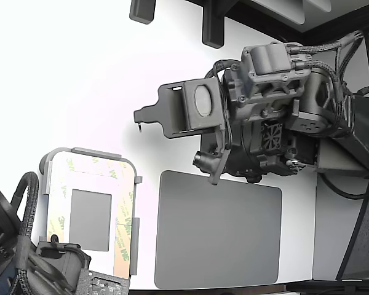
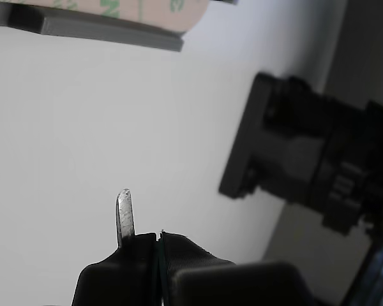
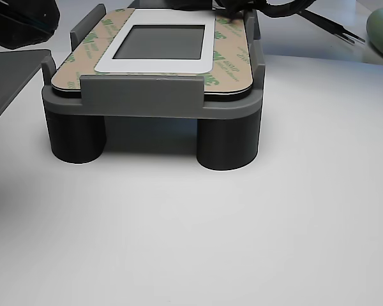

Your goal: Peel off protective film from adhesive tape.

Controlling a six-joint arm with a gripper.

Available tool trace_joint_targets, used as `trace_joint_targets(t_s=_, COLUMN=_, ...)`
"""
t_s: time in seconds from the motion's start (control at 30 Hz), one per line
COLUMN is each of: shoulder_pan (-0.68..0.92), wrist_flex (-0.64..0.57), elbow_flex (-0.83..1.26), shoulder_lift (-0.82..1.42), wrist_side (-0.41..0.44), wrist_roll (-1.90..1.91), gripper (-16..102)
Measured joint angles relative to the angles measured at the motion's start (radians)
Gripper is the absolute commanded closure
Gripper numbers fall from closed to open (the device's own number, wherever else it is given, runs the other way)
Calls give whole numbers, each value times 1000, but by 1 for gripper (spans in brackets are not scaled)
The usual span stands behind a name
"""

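A: What is obscured?

B: In the exterior view the fixture (image 1: 89, 212) is cut at its lower edge by a second arm (image 1: 24, 258). In the wrist view only a corner of the adhesive tape (image 2: 140, 9) shows, blurred.

A: Orientation of the part?

B: Long axis runs up-down in the exterior view, at the exterior view's lower left. Protective film (image 1: 126, 215) with green logos covers the border strips; one strip looks peach-tan (image 1: 119, 255).

A: The gripper (image 2: 140, 226)?

B: Well apart from the fixture, over bare table (image 1: 80, 80) — thin tips closed together, nothing between them. Grey pad (image 1: 218, 230) just beside the fixture.
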Motion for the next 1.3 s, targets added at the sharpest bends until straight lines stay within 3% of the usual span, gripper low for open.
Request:
trace_joint_targets(t_s=0.17, shoulder_pan=49, wrist_flex=-115, elbow_flex=0, shoulder_lift=-89, wrist_side=-40, wrist_roll=-118, gripper=97)
trace_joint_targets(t_s=0.47, shoulder_pan=209, wrist_flex=-270, elbow_flex=-20, shoulder_lift=-241, wrist_side=-5, wrist_roll=-115, gripper=97)
trace_joint_targets(t_s=0.67, shoulder_pan=310, wrist_flex=-249, elbow_flex=-141, shoulder_lift=-403, wrist_side=5, wrist_roll=-110, gripper=97)
trace_joint_targets(t_s=0.8, shoulder_pan=345, wrist_flex=-304, elbow_flex=-137, shoulder_lift=-456, wrist_side=9, wrist_roll=-110, gripper=97)
trace_joint_targets(t_s=1.3, shoulder_pan=572, wrist_flex=-291, elbow_flex=-242, shoulder_lift=-568, wrist_side=181, wrist_roll=-17, gripper=97)
